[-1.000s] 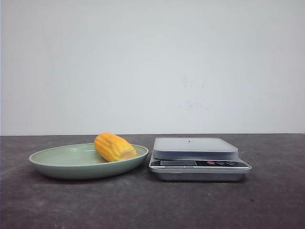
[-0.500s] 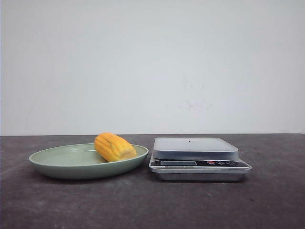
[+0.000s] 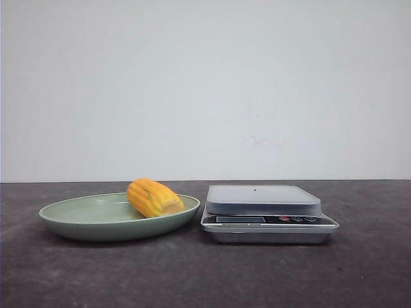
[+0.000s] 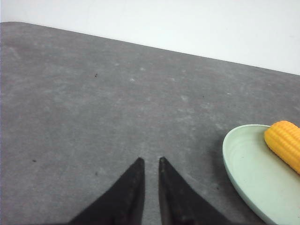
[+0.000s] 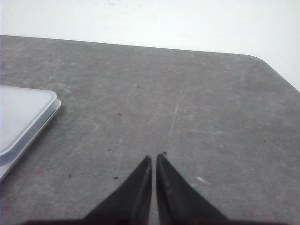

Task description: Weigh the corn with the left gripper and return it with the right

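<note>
The corn [image 3: 154,197], a stubby yellow-orange cob, lies on its side in the right part of the pale green plate [image 3: 77,221]. In the left wrist view the corn [image 4: 285,143] shows at the frame's edge on the plate [image 4: 243,164]. My left gripper [image 4: 150,160] hovers over bare table well apart from the plate, its black fingers nearly together with nothing between them. My right gripper [image 5: 154,157] is over bare table beside the scale [image 5: 23,117], shut and empty. Neither gripper appears in the front view.
A silver digital kitchen scale [image 3: 263,200] stands just right of the plate, its weighing platform bare and its display and buttons facing the front. The dark grey table ends at a white wall behind.
</note>
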Controlling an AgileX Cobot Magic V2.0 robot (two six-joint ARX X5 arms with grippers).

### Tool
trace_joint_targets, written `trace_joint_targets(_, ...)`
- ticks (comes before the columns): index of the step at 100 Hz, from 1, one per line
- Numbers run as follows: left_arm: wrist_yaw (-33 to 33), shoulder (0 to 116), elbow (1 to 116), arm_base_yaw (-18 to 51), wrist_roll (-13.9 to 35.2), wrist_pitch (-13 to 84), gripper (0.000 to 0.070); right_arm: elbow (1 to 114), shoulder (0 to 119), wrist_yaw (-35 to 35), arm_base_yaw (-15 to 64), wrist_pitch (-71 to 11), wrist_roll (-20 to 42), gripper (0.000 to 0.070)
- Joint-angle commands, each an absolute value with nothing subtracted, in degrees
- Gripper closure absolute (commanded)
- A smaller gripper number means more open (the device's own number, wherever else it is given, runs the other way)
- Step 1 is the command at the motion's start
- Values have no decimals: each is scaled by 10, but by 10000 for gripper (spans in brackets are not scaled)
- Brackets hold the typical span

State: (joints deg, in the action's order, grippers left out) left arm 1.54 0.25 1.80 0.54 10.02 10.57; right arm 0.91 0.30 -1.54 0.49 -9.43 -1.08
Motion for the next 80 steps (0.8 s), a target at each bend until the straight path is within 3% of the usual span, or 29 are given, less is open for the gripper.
trace_joint_targets(1,15,2,8,5,97,107,688,8,2,-17,6,-86,9,689)
trace_joint_targets(64,15,3,8,5,100,106,689,8,2,-29,6,-93,56,694)
trace_joint_targets(80,14,4,34,5,174,94,688,37,6,-16,6,-97,148,696)
